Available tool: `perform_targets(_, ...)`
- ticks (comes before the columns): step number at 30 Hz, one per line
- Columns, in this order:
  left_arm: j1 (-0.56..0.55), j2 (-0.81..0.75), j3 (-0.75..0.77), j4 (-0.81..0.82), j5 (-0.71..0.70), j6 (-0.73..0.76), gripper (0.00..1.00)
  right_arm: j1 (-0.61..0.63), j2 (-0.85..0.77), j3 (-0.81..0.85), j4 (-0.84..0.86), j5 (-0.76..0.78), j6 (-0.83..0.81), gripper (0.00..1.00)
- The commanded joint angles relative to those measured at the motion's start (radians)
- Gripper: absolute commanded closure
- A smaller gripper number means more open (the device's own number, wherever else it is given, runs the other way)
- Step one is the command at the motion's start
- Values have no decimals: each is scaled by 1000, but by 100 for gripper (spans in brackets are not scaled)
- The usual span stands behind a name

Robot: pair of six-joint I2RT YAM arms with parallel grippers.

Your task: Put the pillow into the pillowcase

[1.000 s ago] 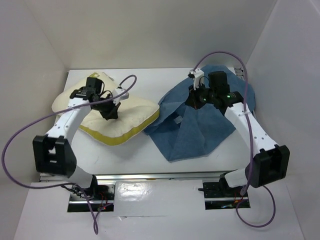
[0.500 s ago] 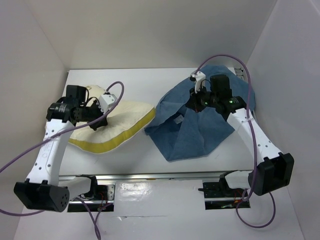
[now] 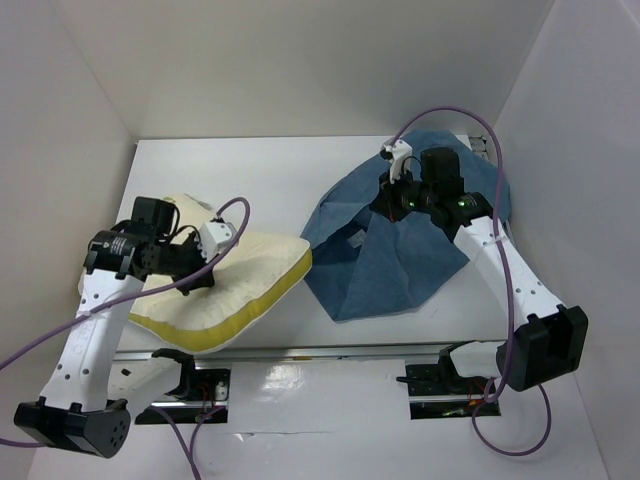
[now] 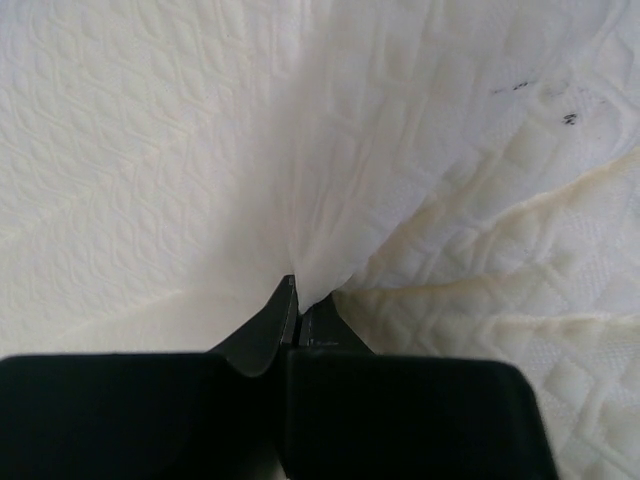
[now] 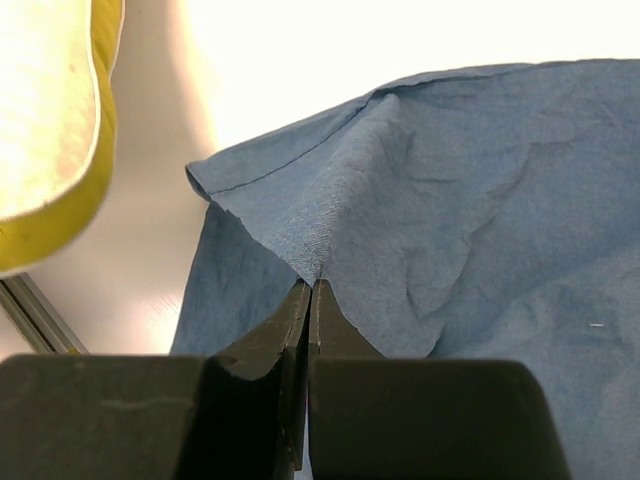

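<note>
The cream-white pillow point(image 3: 245, 275) with a pale yellow edge lies at the front left of the table. My left gripper point(image 3: 193, 281) is shut on a pinch of its top fabric; the left wrist view shows the quilted pillow cloth point(image 4: 330, 180) pulled up into my left gripper point(image 4: 296, 290). The dusty-blue pillowcase point(image 3: 400, 265) lies wrinkled at the right. My right gripper point(image 3: 385, 210) is shut on a raised fold of it. The right wrist view shows the pillowcase cloth point(image 5: 440, 200) tented up from my right gripper point(image 5: 311, 285), with the pillow's yellow edge point(image 5: 60, 215) at the left.
White walls enclose the table point(image 3: 290, 170) on the left, back and right. A metal rail point(image 3: 320, 352) runs along the near edge. Purple cables loop from both arms.
My left arm has swung toward the near left, dragging the pillow toward the front edge. The right gripper has held the pillowcase fold almost still.
</note>
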Motion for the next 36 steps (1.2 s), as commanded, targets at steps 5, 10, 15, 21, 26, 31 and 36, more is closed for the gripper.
perform_targets(5, -21, 10, -16, -13, 102, -2, 100, 10, -40, 38, 75, 8, 19, 100)
perform_targets(10, -21, 62, -25, -4, 137, 9, 100, 10, -40, 56, 84, 8, 28, 100)
perform_targets(15, -42, 124, -34, 19, 169, 19, 100, 10, -40, 56, 104, 8, 39, 100)
perform_targets(21, -97, 177, -34, 87, 169, 19, 100, 10, -12, 66, 122, 8, 59, 100)
perform_targets(26, -168, 222, -34, 145, 179, -14, 100, 19, -1, 66, 131, 8, 77, 100)
perform_targets(31, -251, 242, -25, 168, 179, -34, 100, 28, 9, 66, 141, 19, 86, 100)
perform_targets(36, -321, 262, -25, 177, 179, -34, 100, 29, 28, 66, 162, 28, 95, 100)
